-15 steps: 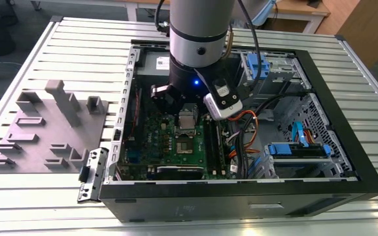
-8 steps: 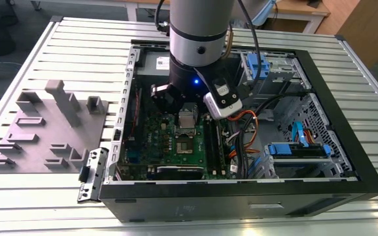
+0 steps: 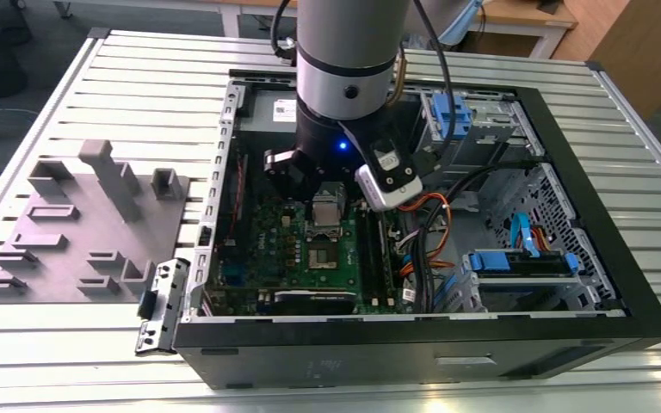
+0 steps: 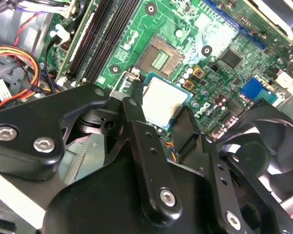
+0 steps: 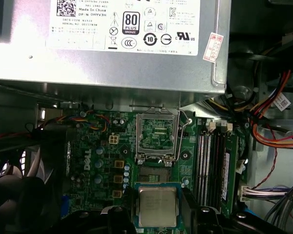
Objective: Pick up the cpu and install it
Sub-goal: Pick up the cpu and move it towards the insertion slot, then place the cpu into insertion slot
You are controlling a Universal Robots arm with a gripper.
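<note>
Here we go: cpu [image 5: 157,206] pale silver-grey on top | circuit board [image 5: 95,146] bright green, dotted with yellow and blue parts | gripper [image 4: 162,111] matte black | box [image 5: 136,63] grey, its label [image 5: 132,24] white with black print | wires [image 4: 12,54] orange, red, yellow, perhaps purple | table [image 3: 89,344] pale grey, ribbed stripes, lower part of the exterior view's left

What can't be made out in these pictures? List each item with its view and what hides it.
1. Second wrist view: the black body of the gripper covers the near edge of the chip it holds.
2. First wrist view: the contacts of the socket are too small to check.
3. Exterior view: the arm blocks where the jaws meet the chip.
4. Both wrist views: the chip's height above the board cannot be judged.
</note>
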